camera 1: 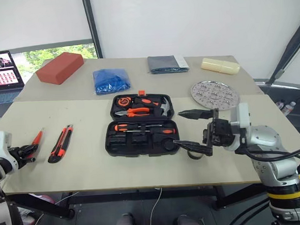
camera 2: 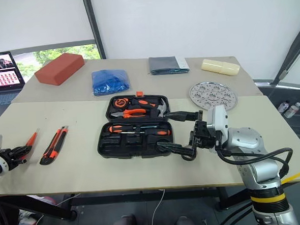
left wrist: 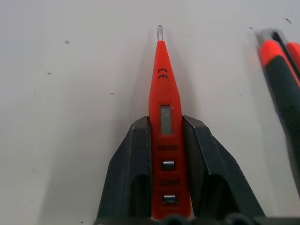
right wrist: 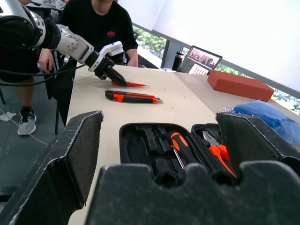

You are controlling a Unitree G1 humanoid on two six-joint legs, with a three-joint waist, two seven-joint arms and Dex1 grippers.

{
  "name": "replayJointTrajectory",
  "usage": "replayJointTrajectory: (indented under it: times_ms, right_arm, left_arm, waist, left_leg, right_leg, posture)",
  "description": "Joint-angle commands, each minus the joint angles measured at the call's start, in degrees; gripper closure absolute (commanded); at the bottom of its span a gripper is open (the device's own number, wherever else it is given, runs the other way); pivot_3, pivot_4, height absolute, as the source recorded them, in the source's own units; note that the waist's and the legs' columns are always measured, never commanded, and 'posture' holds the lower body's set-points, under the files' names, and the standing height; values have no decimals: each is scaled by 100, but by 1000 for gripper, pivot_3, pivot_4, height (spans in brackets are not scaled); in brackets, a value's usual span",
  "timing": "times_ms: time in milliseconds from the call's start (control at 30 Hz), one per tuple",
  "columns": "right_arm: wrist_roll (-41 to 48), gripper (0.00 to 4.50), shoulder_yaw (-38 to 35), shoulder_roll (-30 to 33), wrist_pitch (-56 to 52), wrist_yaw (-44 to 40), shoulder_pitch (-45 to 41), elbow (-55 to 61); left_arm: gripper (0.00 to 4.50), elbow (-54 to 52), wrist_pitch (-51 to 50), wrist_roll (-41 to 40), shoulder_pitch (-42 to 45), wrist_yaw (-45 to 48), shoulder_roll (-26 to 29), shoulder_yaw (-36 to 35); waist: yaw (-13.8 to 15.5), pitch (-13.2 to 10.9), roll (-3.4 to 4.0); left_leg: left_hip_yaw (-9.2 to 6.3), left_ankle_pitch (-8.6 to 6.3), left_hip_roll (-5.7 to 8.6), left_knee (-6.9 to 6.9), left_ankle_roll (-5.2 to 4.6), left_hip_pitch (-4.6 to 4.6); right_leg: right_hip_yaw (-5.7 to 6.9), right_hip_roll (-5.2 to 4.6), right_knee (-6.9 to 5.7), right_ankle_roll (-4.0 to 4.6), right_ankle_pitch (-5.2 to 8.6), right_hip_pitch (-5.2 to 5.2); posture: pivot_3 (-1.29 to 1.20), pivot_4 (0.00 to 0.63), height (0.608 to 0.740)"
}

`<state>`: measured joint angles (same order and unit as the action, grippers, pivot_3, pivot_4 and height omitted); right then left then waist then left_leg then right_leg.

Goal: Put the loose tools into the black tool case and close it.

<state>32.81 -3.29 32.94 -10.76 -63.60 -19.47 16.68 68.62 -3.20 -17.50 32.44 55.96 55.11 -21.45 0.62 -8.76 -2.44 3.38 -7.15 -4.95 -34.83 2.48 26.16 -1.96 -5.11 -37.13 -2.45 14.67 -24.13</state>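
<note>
Red-brown block (camera 1: 59,67), blue cloth (camera 1: 111,80) (crumpled) — laptop (camera 1: 2,75).

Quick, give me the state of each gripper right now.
Left gripper: shut on the slim orange screwdriver, which lies on the table.
Right gripper: open, holding nothing, beside the open black tool case.

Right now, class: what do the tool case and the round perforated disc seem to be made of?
The tool case: probably black moulded plastic, matte, with shaped slots inside. The round perforated disc: likely metal, silvery and reflective, with punched holes.
</note>
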Motion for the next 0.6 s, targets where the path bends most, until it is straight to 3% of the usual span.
replayJointTrajectory:
  times_ms: [33, 167, 333, 500, 600]
  right_arm:
    - [117, 0, -220, 177, 6, -59, -28, 16]
    - [-40, 0, -352, 489, 204, -276, 90, -300]
    - [-197, 0, -436, 789, 477, -589, 322, -727]
    - [-217, 0, -430, 790, 537, -593, 301, -873]
    - [-180, 0, -468, 766, 498, -508, 361, -783]
  left_arm:
    - [4021, -558, 677, -446, -39, 1032, 88, -381]
    - [4021, -2088, 1137, -398, -482, 2492, -93, 218]
    - [4021, -5144, 280, -407, -616, 2916, -411, 1422]
    - [4021, -5949, -352, 364, 177, 2238, -850, 2451]
    - [4021, -5777, -524, 897, 724, 1968, -1176, 2989]
  waist:
    - [0, -1, -9]
    - [33, 0, -19]
    - [88, 0, -19]
    - [0, 0, -16]
    - [-1, 0, -16]
  left_leg:
    - [0, 1, -1, 0, -1, 3]
    - [1, 2, 0, -2, 2, 8]
    - [4, 5, 2, -11, -2, 16]
    - [-1, 37, 1, -24, -46, 15]
    - [-7, 41, 2, -29, -51, 15]
  right_leg:
    - [1, 0, -1, 1, -1, -3]
    - [5, -4, 4, 2, -1, 4]
    - [4, -9, 5, -2, -4, 10]
    - [-10, 5, 2, -18, -13, 10]
    - [-17, 13, 1, -30, -15, 14]
  posture:
    - [0, 150, 740]
    - [0, 150, 740]
    - [0, 150, 740]
    - [0, 150, 740]
    - [0, 150, 740]
